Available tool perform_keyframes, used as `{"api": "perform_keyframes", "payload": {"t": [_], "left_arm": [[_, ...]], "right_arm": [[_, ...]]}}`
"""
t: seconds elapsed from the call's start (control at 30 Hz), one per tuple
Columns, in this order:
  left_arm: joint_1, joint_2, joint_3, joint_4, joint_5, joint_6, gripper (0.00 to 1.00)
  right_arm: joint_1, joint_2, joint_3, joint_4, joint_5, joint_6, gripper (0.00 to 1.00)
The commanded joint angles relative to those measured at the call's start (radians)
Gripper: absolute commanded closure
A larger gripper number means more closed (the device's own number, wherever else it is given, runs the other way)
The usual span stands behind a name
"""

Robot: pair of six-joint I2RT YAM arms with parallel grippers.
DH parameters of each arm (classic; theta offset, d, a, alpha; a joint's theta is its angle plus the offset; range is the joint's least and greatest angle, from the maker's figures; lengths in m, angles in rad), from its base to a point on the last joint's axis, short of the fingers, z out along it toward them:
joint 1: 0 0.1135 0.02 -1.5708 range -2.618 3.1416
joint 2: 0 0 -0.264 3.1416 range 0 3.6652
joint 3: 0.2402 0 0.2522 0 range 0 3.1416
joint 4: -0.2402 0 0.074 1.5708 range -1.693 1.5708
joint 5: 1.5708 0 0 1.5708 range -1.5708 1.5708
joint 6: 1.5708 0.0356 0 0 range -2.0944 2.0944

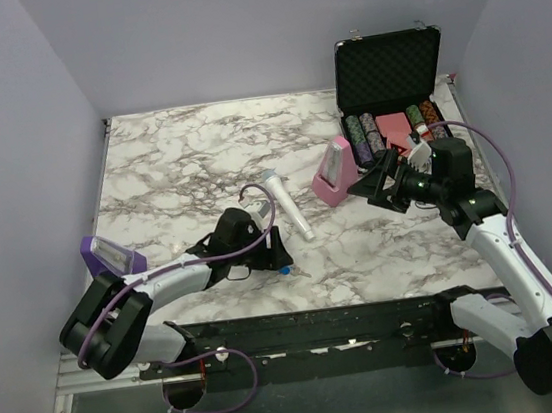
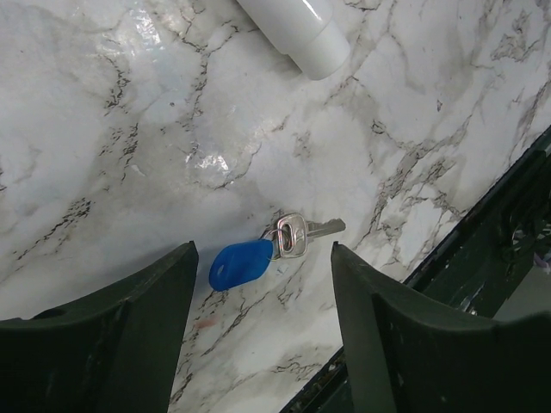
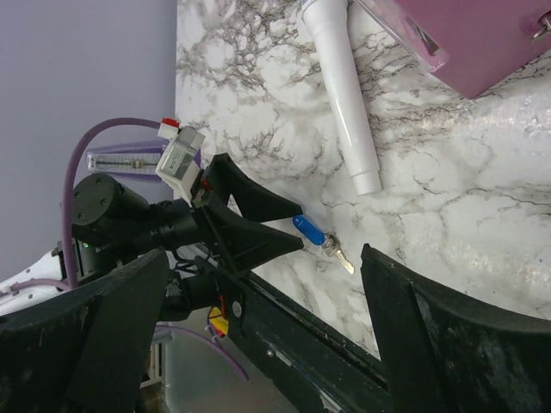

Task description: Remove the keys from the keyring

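The keys [image 2: 297,234] lie flat on the marble near the table's front edge: a short silver blade beside a bright blue plastic head [image 2: 241,263]. The thin silver keyring [image 2: 277,242] joins the two. My left gripper [image 2: 263,258] hovers low over them, open, its fingertips either side of the blue head and touching nothing. From above, the blue head [image 1: 286,267] shows just below the left gripper's fingertips. My right gripper [image 1: 384,181] stands open and holds nothing, raised at the right and facing the keys [image 3: 323,241].
A white microphone [image 1: 286,205] lies just beyond the keys. A pink box [image 1: 334,171] and an open black case [image 1: 387,72] of poker chips stand at the back right. A purple object [image 1: 111,255] sits at the left edge. The black front rail [image 2: 482,224] runs close to the keys.
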Motion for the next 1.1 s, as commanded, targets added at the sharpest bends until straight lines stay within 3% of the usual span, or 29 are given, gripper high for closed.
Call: {"api": "perform_keyframes", "payload": {"t": [0.0,0.57,0.8,1.07], "left_arm": [[-0.015,0.037,-0.005,0.047,0.031,-0.004,0.32],[-0.035,0.039,-0.023,0.038,0.034,-0.006,0.68],[-0.044,-0.032,0.004,-0.025,0.017,-0.003,0.96],[-0.053,-0.190,0.095,-0.217,-0.060,0.018,1.00]], "right_arm": [[0.006,-0.010,0.005,-0.001,-0.033,-0.002,0.00],[0.004,-0.010,-0.001,-0.016,-0.022,0.004,0.00],[0.006,-0.010,-0.021,0.013,-0.068,0.019,0.00],[0.004,-0.024,-0.101,0.232,-0.220,0.171,0.00]]}}
